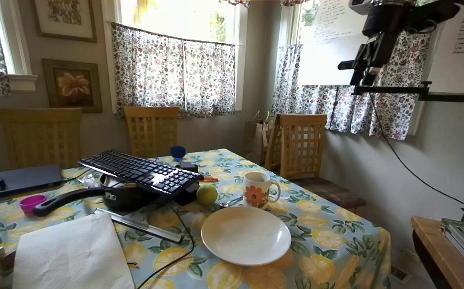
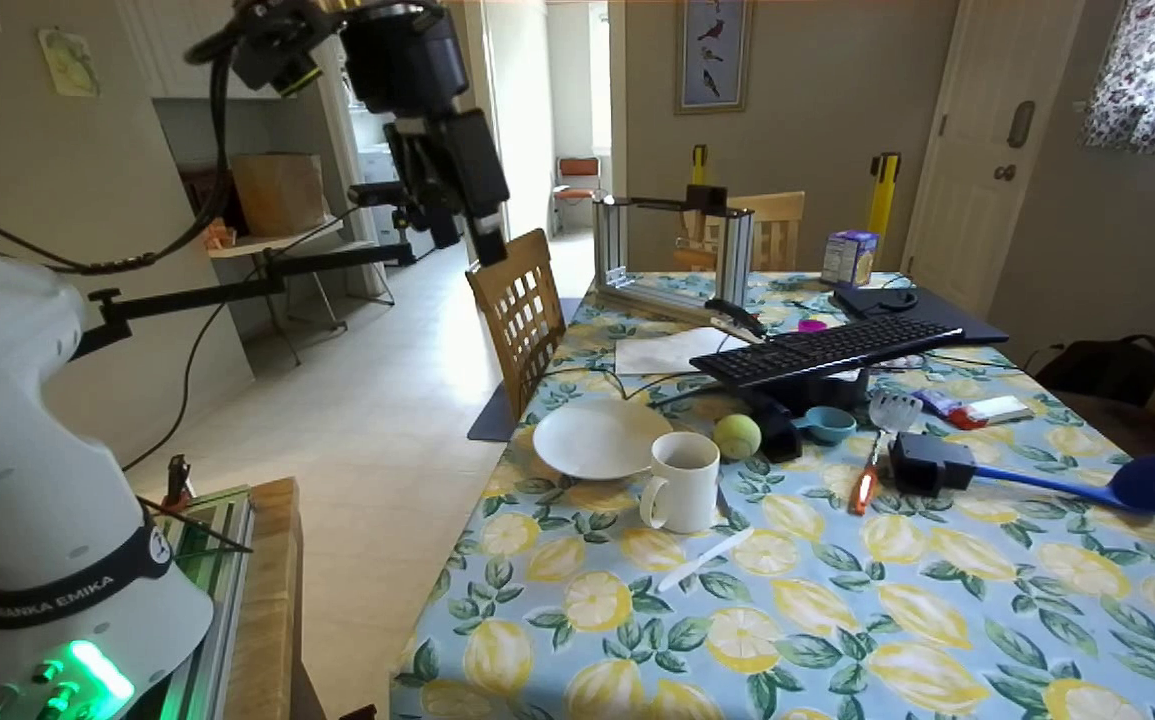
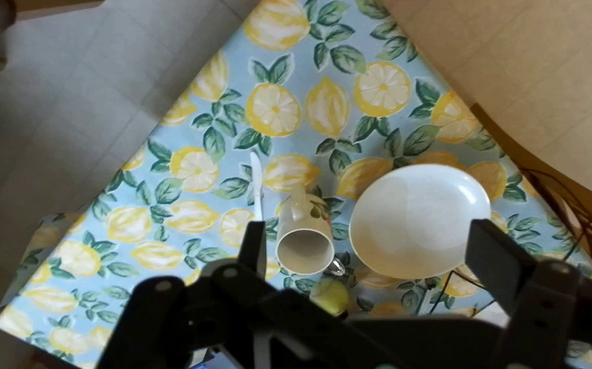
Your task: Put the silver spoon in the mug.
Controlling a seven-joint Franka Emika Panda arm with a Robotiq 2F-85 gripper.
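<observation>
Across our lemon-print tablecloth (image 2: 817, 620) we're looking now — and the spoon (image 1: 225, 204) is lying between the upright mug (image 1: 254, 190) and the ball (image 1: 207, 194), near the plate (image 1: 246, 237). High above, the gripper (image 3: 369, 245) is hanging — we're seeing its fingers (image 3: 495, 251) standing wide apart.

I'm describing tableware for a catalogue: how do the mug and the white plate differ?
The mug stands upright with a side handle; the white plate lies flat and has none. The mug carries an orange floral decoration, while the plate looks plain. The plate is wider than the mug. Both are pale and rest on the lemon-print tablecloth.
</observation>
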